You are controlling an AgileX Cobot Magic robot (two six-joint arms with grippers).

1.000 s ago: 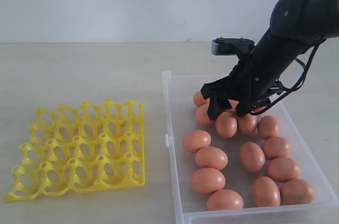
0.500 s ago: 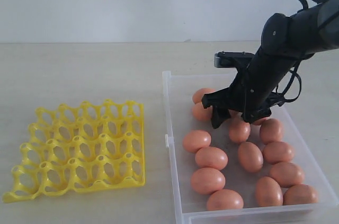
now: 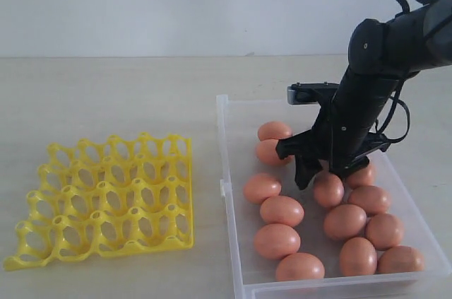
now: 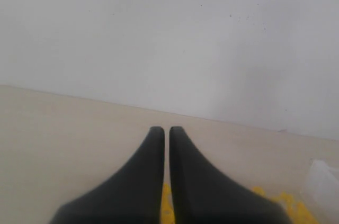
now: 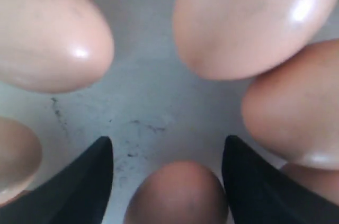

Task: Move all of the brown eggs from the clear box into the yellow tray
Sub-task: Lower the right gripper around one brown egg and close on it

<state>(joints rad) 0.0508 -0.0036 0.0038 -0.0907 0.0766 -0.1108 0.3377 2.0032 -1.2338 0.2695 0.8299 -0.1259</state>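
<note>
Straddling one egg (image 5: 177,195) with my right gripper (image 5: 167,147), jaws wide apart, gripping nothing yet | all brown eggs (image 3: 282,210) lie in the clear box (image 3: 224,145), yellow tray (image 3: 106,200) has none | I think I must centre, close softly, lift straight, not pushing neighbours.

Thirteen brown eggs (image 3: 282,210) can be counted in the exterior view; more may be hidden. There is one clear box (image 3: 223,143) and one yellow tray (image 3: 106,246).
</note>
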